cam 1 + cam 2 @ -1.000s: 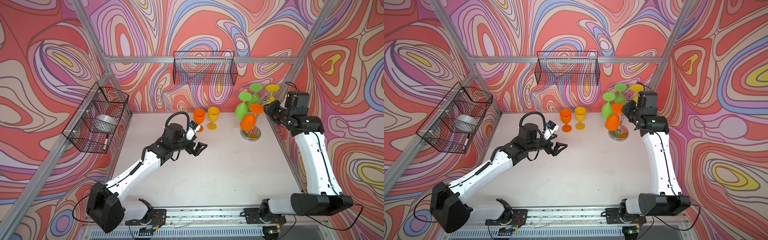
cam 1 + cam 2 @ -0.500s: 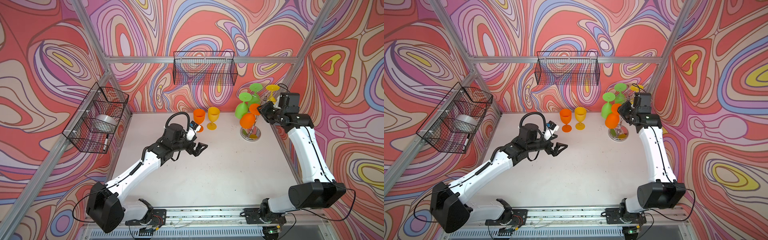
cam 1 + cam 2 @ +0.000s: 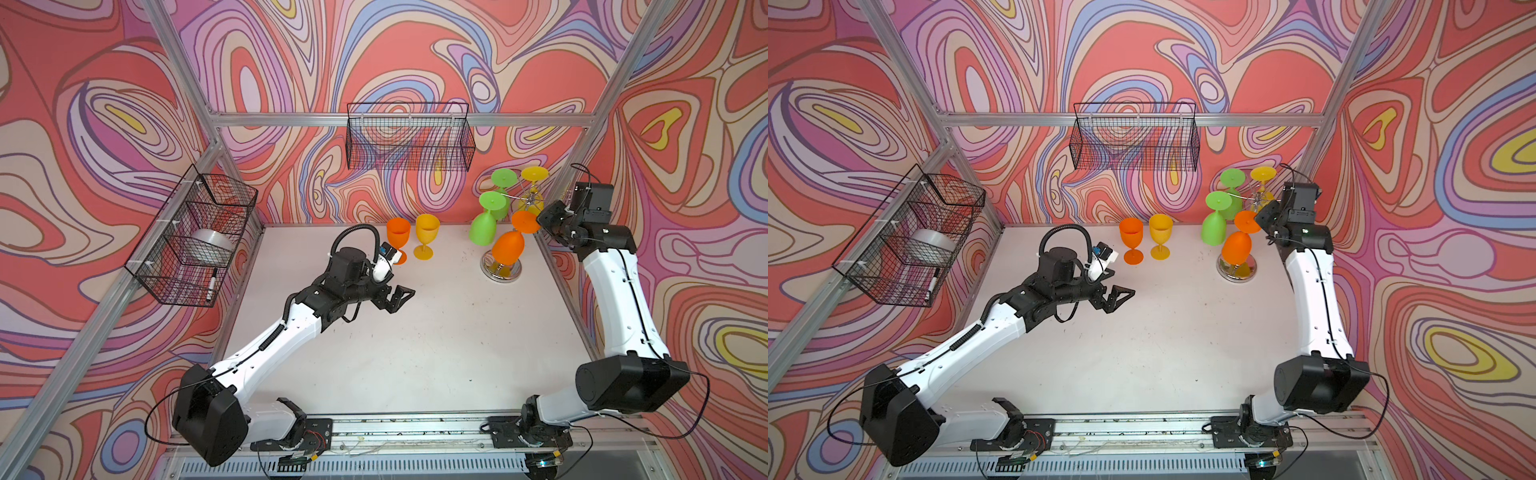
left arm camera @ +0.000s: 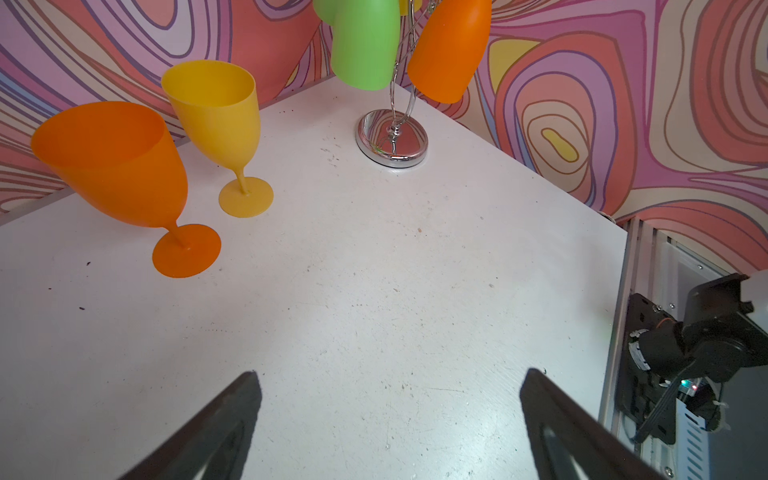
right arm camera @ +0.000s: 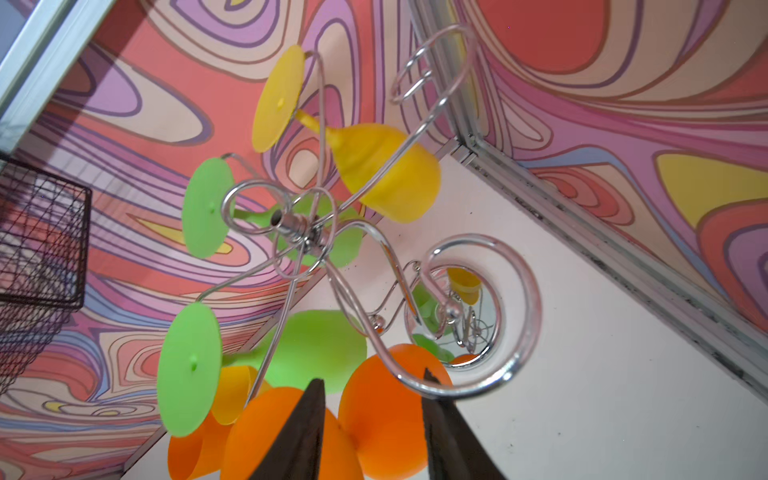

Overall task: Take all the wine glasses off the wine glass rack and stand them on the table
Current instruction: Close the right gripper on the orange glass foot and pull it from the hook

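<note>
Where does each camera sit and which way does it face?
Top views: high at the front, looking down on the table; both arms whole.
Left wrist: low over the table, facing the rack and two standing glasses; open left gripper shows.
Right wrist: by the rack's top, looking down through it; right gripper at the hanging orange glass.
Shared: both wrist views show the rack's base.

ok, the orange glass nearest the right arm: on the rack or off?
On. The orange glass hangs upside down from a wire arm of the rack, foot up, bowl hanging free below.
</note>
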Robot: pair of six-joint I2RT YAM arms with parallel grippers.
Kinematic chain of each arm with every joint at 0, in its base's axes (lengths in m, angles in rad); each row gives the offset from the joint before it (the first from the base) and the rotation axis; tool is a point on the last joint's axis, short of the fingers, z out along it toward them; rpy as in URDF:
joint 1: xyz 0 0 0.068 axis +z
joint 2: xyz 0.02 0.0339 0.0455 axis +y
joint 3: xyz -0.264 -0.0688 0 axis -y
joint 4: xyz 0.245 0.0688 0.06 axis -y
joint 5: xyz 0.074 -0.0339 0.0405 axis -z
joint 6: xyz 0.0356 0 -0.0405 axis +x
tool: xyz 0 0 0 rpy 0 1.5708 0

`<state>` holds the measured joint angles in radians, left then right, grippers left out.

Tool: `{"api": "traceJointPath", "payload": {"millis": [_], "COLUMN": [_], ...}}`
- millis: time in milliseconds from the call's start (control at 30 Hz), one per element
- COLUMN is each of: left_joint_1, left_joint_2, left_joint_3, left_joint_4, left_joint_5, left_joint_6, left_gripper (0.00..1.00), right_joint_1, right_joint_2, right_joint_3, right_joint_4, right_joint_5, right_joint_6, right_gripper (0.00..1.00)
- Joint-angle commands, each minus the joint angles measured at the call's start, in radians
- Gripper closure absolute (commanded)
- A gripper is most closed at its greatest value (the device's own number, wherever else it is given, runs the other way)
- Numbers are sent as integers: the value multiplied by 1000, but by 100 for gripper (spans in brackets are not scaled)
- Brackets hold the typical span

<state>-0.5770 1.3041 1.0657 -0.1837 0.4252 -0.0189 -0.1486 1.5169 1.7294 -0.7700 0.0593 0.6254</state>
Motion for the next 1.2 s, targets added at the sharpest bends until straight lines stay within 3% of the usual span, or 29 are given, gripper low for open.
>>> {"api": "traceJointPath", "payload": {"millis": [0,200,400,700,1167], "left_joint_1": [-6,-6,-6,-7,-12], "left_joint_2": [-12,-6,4,9,-12], "left_joint_3": [22,22,22,25,23], "left_joint_4": [-11,-11,-8,-5,-11], "left_joint_5": [-1,0,3,16,14], "left_joint_6": [16,17,17,11,17], "left_gripper": [3,3,2,3,3], "right_joint_1": [-13,-15,-15,-16,-128], "right_joint_2": [9,-47,-182,-221,-243], "right_joint_3": [40,-4,-131,-239,-337], "right_joint_4": [38,61,112,131,211], "right_joint_5": [97,73,5,-265,-483], "right_joint_6": [-60,-66,16,186,310], "right_gripper": [59,60,60,60,61]}}
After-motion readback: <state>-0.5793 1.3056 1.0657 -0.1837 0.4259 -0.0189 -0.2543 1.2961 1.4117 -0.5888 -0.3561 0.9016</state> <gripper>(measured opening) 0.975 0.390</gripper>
